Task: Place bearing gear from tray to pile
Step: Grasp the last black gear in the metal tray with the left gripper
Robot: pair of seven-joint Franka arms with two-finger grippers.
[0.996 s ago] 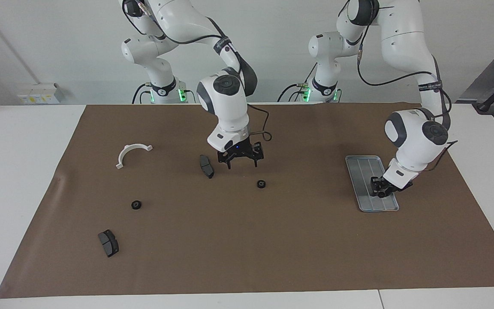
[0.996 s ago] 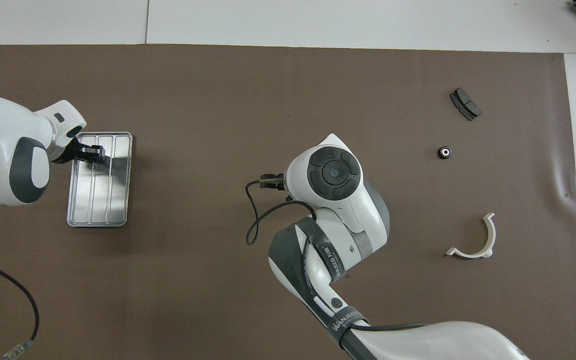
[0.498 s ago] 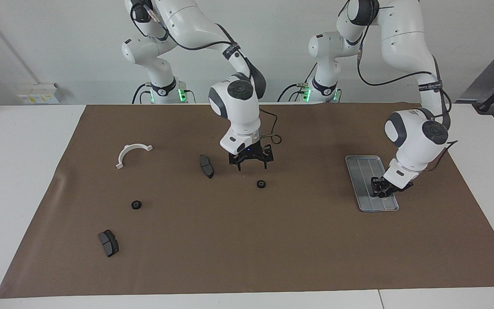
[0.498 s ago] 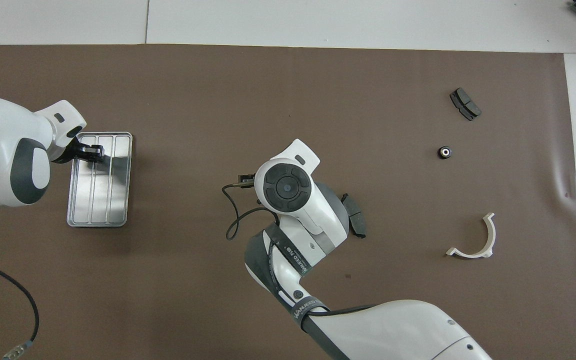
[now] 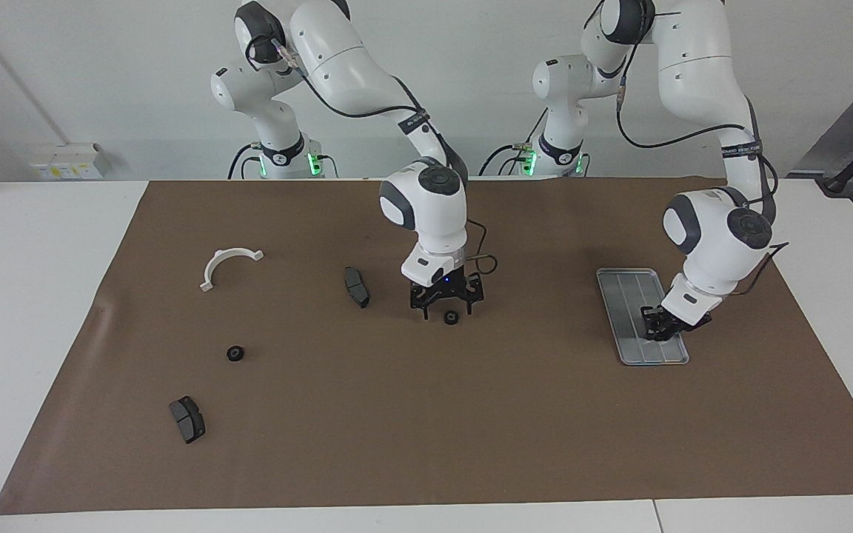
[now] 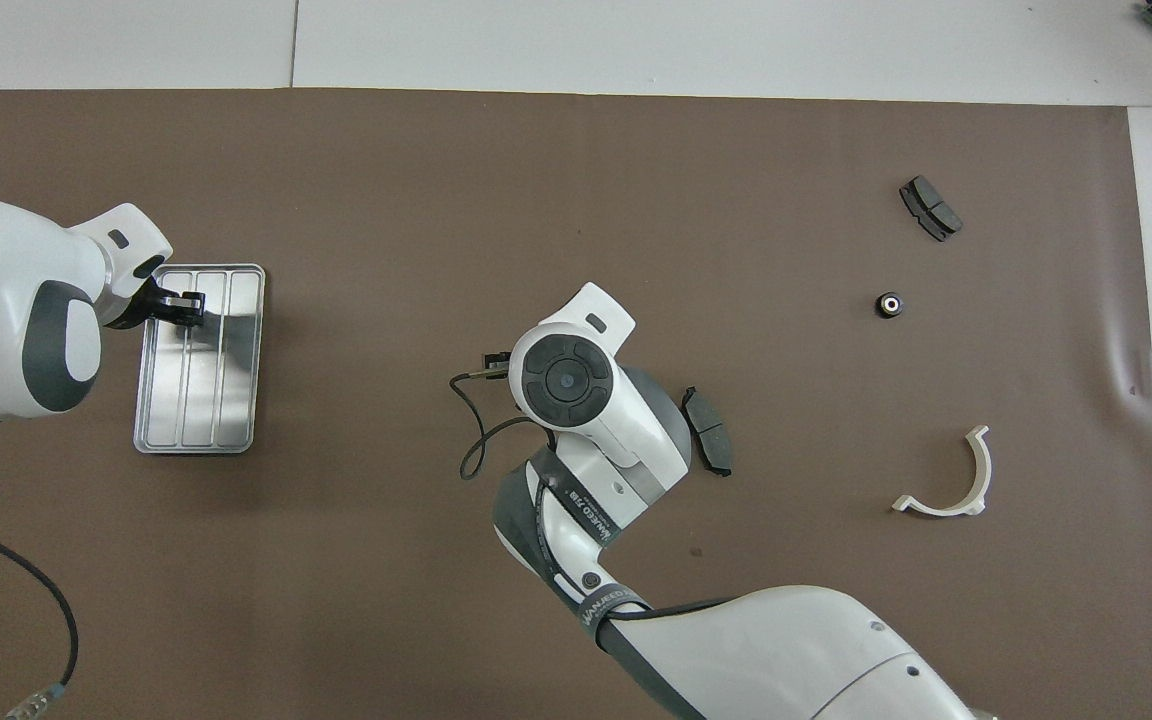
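While my right gripper (image 5: 446, 309) straddles a gear (image 5: 452, 318) mid-table with fingers spread, I judge the pickup in hand. Next: clench, lift, carry toward the pile (image 5: 235, 353) at nine o'clock. My left gripper (image 5: 657, 323) rests on the tray (image 5: 623, 285); grip unclear.

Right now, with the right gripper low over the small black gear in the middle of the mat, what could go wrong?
1. The right gripper has open jaws straddling the small black round gear; an off-centre close might push it and let it roll.
2. The dark grey brake pad lies close by, so a low carry toward the pile may knock it.
3. The left gripper sits low on the flat silver-grey metal tray and could drag it.
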